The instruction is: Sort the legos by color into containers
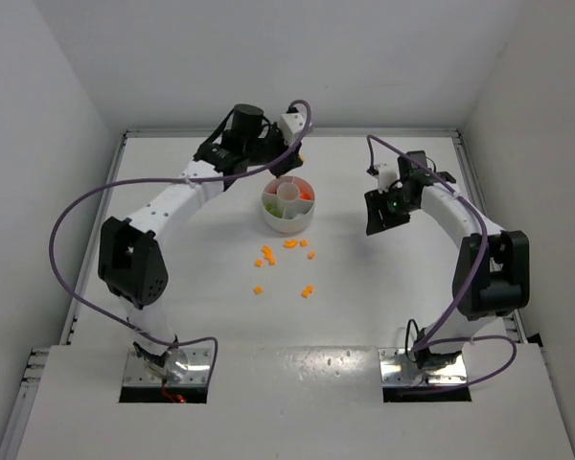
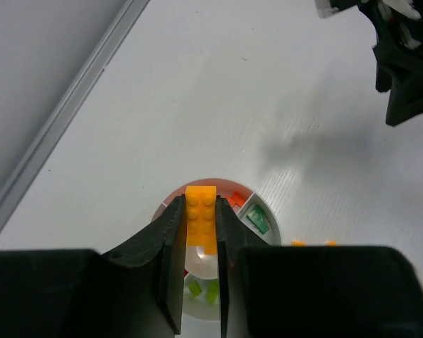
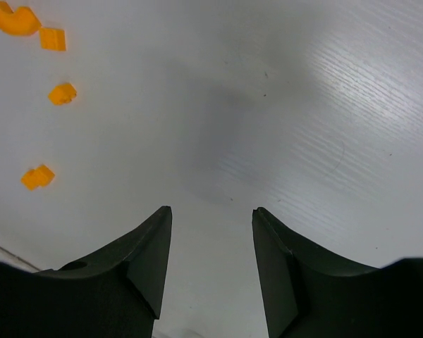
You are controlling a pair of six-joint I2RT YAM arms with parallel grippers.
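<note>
My left gripper [image 2: 200, 205] is shut on an orange lego brick [image 2: 201, 218], studs facing the camera, and holds it over the round white dish [image 2: 273, 224]. Below it, the containers hold red legos [image 2: 236, 199], a dark green lego [image 2: 257, 222] and light green legos [image 2: 197, 289]. From above, the left gripper [image 1: 292, 161] hangs at the far rim of the dish [image 1: 287, 226]. Several orange legos [image 1: 290, 243] lie loose on the table in front of the dish. My right gripper [image 1: 383, 211] stands open and empty to the right of the dish, above bare table [image 3: 211, 211].
Loose orange legos [image 3: 62, 93] lie up and left of the right gripper in its wrist view. White walls close the table in at the back and on both sides. The right arm [image 2: 402, 63] shows dark at the top right of the left wrist view.
</note>
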